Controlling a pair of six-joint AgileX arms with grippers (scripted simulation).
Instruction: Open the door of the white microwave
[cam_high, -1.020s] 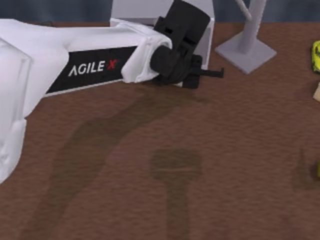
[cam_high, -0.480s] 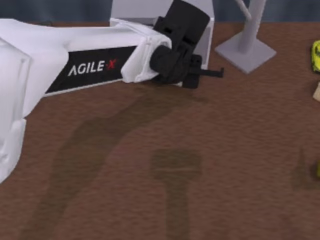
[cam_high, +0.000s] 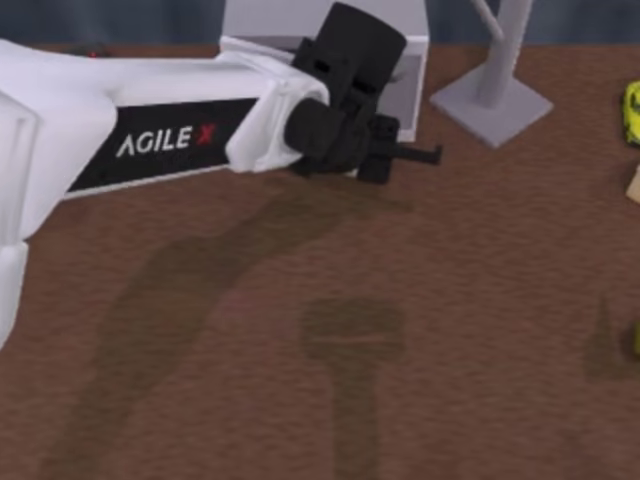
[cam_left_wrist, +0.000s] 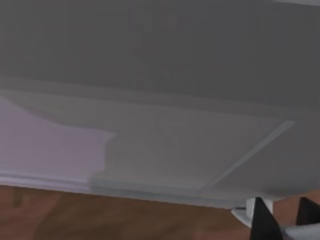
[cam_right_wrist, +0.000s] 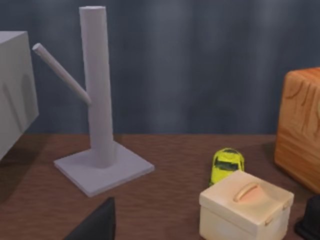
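From the left of the table, the left arm reaches across toward the far edge, where the white microwave stands near the middle, mostly hidden under the wrist. The left gripper sits low at the microwave's front, its dark fingers pointing toward the right. In the left wrist view the door fills nearly the whole picture, very close, with two finger tips showing at the door's lower corner; they appear parted around a pale edge there, but whether they actually clamp it cannot be told.

The step in hand looks like gaining purchase on the door's free edge and swinging it outward. To do it well, the gripper should follow an arc about the hinge, not a straight pull, so the microwave does not slide on the table.

Further right stands a grey stand, and beyond it a yellow toy car, a cream box and a wooden block. The right gripper is parked out of the top view.
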